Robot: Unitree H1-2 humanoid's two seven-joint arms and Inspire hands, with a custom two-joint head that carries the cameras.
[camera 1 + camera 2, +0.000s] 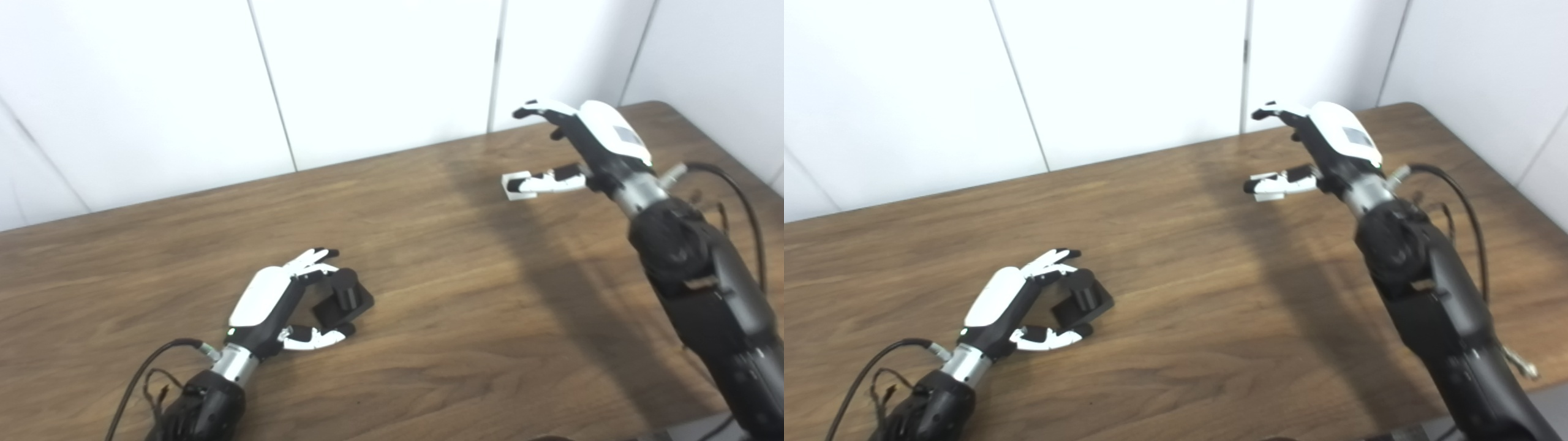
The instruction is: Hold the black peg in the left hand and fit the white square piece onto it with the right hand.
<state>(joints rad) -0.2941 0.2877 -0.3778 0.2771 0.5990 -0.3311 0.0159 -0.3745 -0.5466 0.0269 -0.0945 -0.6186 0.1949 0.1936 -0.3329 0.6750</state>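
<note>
The black peg (344, 296), a short cylinder on a square black base, rests on the wooden table (465, 331) left of centre. My left hand (278, 300) is open around it, fingers curved over its far side and thumb on the table along its near side; I cannot tell if they touch it. The white square piece (512, 192) lies on the table at the far right. My right hand (579, 144) is open there, with its thumb tip at the piece and its fingers spread well above it.
White wall panels (380, 79) stand right behind the table's back edge. The table's rounded far right corner (664, 107) is close behind the right hand. Cables trail from both wrists. Bare wood lies between the two hands.
</note>
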